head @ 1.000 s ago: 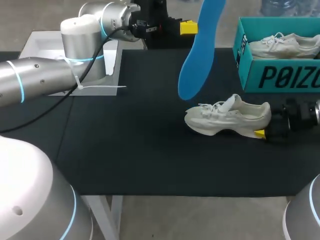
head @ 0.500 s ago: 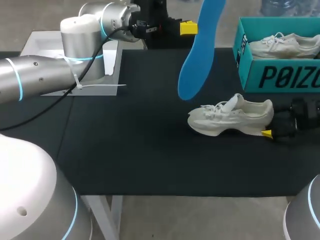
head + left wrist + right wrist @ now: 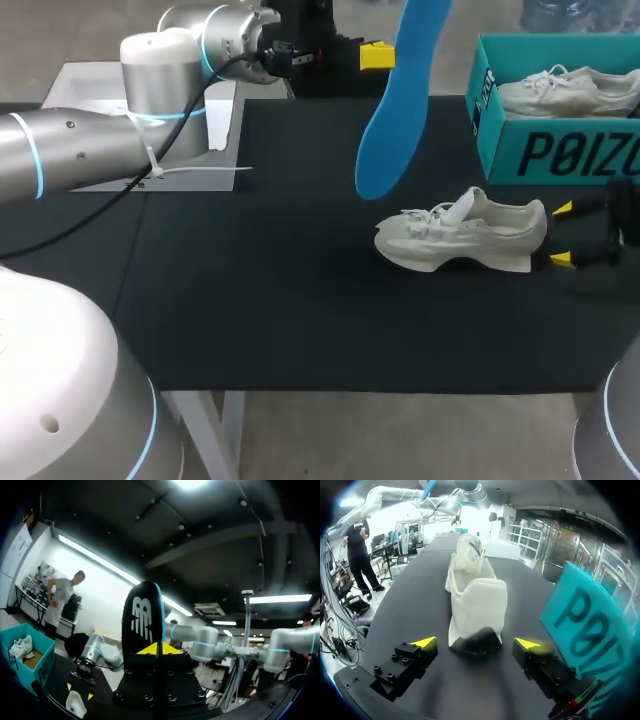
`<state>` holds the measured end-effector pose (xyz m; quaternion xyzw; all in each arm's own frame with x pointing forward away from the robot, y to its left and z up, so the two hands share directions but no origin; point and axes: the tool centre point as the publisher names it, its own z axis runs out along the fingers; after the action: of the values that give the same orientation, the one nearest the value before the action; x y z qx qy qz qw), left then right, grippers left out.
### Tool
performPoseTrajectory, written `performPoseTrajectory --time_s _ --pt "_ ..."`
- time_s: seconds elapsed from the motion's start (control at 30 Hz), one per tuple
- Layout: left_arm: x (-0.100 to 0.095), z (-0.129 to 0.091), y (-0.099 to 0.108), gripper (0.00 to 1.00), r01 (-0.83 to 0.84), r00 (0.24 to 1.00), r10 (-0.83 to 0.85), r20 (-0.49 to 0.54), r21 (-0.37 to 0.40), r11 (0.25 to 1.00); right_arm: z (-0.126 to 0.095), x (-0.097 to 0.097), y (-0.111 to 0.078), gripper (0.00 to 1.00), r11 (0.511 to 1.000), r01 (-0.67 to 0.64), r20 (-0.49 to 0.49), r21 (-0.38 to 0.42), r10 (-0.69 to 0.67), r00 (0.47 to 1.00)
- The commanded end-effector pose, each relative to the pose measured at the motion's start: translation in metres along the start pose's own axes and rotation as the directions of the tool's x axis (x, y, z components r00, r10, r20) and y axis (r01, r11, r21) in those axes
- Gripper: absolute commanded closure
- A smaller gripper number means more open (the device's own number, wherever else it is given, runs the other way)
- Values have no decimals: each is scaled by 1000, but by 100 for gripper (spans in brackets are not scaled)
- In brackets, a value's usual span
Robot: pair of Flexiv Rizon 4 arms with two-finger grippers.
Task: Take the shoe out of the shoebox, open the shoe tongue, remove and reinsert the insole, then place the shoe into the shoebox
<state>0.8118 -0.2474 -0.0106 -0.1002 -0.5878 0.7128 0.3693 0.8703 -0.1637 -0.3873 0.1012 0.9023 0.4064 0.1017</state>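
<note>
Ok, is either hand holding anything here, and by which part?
Left hand grips the blue insole by its upper part. Right hand is open behind the shoe, holding nothing.

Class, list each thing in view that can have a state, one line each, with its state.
shoe: upright on the table, touched by neither gripper.
insole: out of the shoe, held aloft.
shoebox: open, second shoe inside.
left gripper: shut on insole.
right gripper: open, behind the shoe's heel.
</note>
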Motion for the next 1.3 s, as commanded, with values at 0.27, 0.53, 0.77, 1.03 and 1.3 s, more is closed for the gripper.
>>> performPoseTrajectory --time_s 0.27,0.53,0.77,1.03,1.3 --pt "0 1 0 100 -1 1000 1 1 0 1000 -61 9 41 0 926 20 34 377 -35 999" --pt "0 1 0 100 -1 1000 1 1 0 1000 -74 10 64 0 858 3 46 513 -31 998" --pt "0 1 0 100 -1 1000 1 1 0 1000 -70 -1 81 0 778 -25 58 627 -15 998" --pt "0 1 0 100 -1 1000 1 1 0 1000 -70 -6 87 0 760 -9 39 650 -22 999" --pt "2 3 1 100 1 1000 -1 -14 0 1000 -67 -1 87 0 780 -2 31 626 -23 999"
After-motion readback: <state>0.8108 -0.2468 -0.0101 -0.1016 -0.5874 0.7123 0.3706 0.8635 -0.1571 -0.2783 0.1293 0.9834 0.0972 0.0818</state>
